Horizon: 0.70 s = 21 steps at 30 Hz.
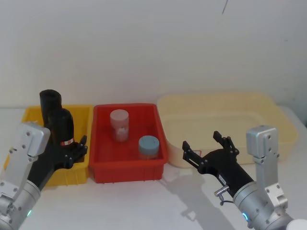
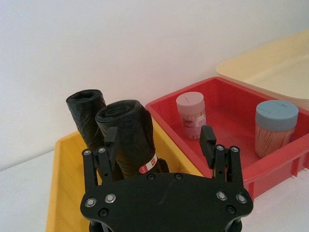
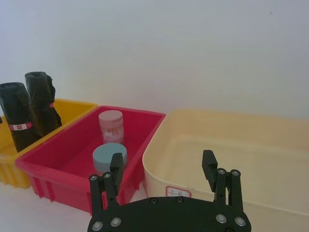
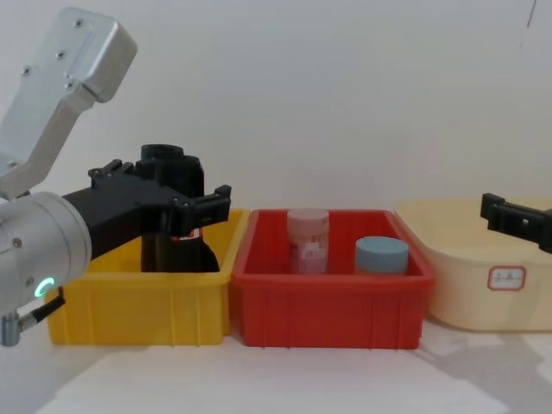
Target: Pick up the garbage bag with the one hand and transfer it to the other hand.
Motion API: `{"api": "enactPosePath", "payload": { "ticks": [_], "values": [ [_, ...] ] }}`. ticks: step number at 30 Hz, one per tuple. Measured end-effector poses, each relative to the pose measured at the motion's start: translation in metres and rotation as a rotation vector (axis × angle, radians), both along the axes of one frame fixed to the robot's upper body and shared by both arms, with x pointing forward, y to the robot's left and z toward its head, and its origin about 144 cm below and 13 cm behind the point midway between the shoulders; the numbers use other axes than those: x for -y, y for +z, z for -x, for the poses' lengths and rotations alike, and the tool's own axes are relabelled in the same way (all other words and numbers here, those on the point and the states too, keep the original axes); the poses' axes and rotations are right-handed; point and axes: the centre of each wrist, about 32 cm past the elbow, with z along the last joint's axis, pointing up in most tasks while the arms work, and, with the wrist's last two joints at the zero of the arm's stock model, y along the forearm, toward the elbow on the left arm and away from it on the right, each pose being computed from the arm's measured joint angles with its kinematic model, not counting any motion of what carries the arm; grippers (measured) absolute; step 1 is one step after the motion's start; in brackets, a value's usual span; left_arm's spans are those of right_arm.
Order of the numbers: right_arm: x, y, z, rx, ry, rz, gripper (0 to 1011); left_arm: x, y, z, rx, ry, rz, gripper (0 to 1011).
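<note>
**Desk:** Where do we find the garbage bag?

**Field:** It stands in the yellow bin at the far left. It is the nearer of two black rolls, just in front of the second roll. Our left gripper is just short of it, on the near side, with its fingers spread and not clamped. Our right gripper hangs unclenched on the right, just in front of the cream tub.

**Desk:** How will it handle?

**Field:** We judge it light, with a firm core and slick, yielding plastic outside. We would pinch it mid-body, at the band.

**Desk:** And its long axis?

**Field:** Near vertical, with the rolled end pointing up.
</note>
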Motion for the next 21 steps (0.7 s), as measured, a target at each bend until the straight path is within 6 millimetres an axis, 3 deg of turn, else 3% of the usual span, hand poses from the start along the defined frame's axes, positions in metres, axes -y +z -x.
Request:
{"api": "enactPosePath", "payload": {
  "ticks": [21],
  "values": [
    [0.0000, 0.0000, 0.0000, 0.000, 0.000, 0.000, 1001, 0.0000, 0.0000, 0.0000, 0.000, 0.000, 0.000, 1001]
  ]
}}
